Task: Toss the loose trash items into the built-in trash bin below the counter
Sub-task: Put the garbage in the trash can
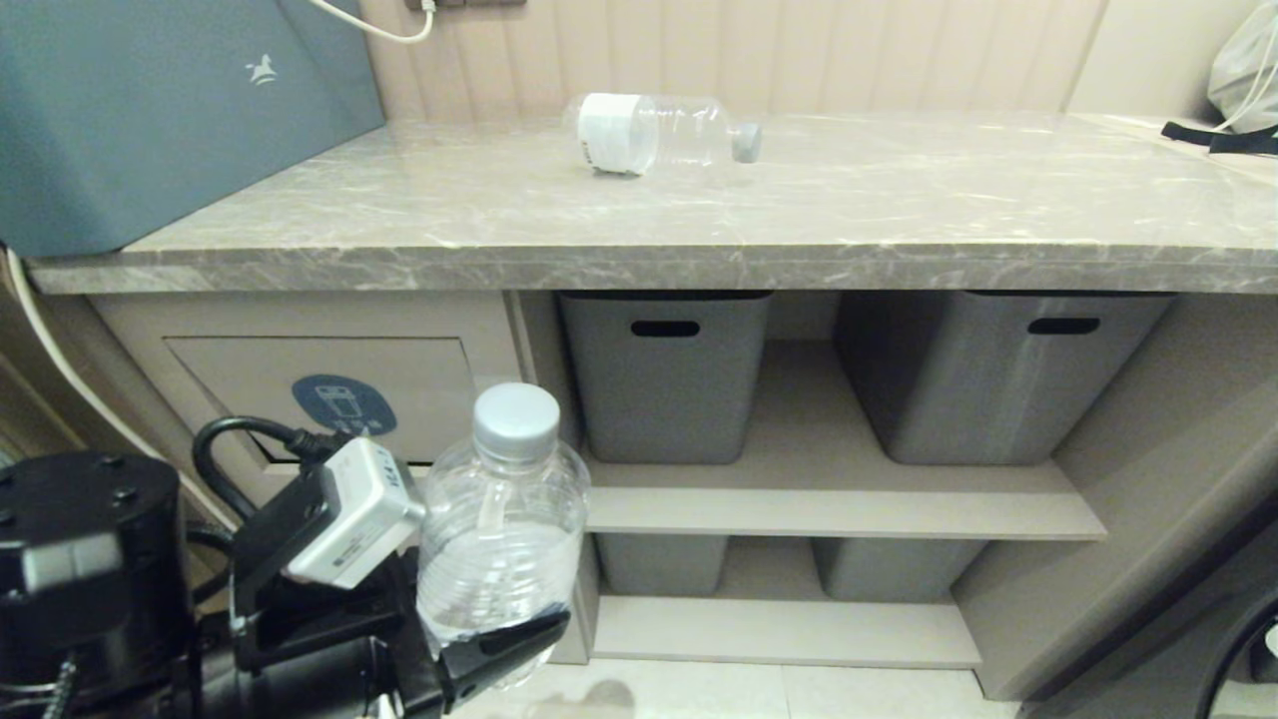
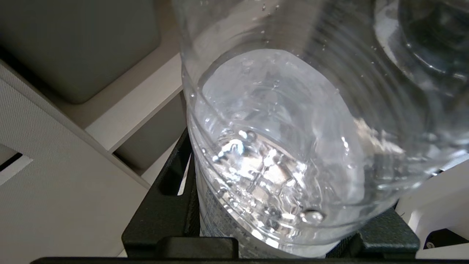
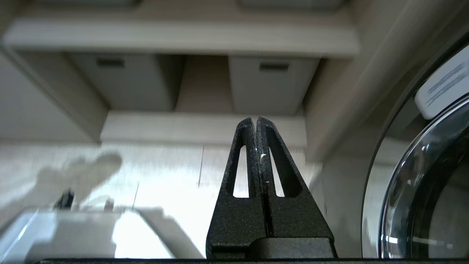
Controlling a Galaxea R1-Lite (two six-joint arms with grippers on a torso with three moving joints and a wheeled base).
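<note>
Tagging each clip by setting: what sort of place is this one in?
Probably a laundry or utility room. A long marble-look counter has a built-in trash bin marked by a sticker, and grey storage tubs on shelves below. The left end effector holds a small water bottle.

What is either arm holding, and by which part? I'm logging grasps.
The left gripper holds a bottle upright by its lower body, near the base. The right gripper is shut and holds nothing.
</note>
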